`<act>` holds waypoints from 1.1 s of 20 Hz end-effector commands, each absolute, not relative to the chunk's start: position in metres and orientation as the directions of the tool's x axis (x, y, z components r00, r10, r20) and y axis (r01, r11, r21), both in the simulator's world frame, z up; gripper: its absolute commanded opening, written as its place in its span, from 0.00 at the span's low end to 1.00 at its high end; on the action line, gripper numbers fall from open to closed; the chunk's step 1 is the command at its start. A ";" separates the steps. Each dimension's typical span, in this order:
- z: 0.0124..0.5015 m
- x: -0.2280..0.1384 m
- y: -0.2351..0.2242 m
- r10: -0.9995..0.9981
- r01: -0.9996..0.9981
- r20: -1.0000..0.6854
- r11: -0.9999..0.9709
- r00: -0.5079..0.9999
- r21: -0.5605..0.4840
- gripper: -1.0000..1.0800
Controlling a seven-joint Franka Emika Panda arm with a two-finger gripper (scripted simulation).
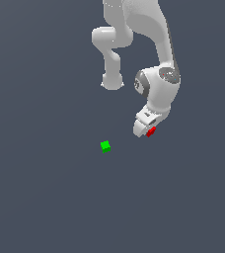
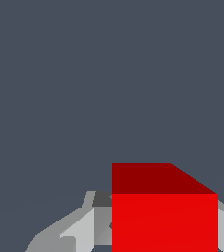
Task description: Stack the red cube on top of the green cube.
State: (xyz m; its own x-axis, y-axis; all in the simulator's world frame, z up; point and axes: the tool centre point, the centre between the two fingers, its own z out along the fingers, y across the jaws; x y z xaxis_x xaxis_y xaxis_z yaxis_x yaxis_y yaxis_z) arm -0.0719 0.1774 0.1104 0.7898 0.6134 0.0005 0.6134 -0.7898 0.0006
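Note:
The tiny red cube (image 1: pixel 151 131) sits between the fingertips of my white gripper (image 1: pixel 148 129), which is shut on it. In the wrist view the red cube (image 2: pixel 164 216) fills the space between the two grey fingers (image 2: pixel 87 229), one pressed against each side. The tiny green cube (image 1: pixel 105 146) rests on the dark floor, apart from the gripper, toward the exterior view's left and a little lower in the picture. The wrist view does not show the green cube.
The plain dark grey floor (image 1: pixel 45 197) surrounds both cubes. The white arm's links and elbow (image 1: pixel 112 59) hang above and behind the gripper. No other objects are in view.

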 end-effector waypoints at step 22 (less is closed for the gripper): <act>0.085 -0.049 0.047 0.613 0.613 0.000 -0.790 0.790 0.001 0.00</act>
State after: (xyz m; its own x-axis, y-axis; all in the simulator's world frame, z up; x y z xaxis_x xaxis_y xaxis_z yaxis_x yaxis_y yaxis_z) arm -0.0520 0.0651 0.0889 0.7899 0.6133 -0.0003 0.6133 -0.7899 0.0002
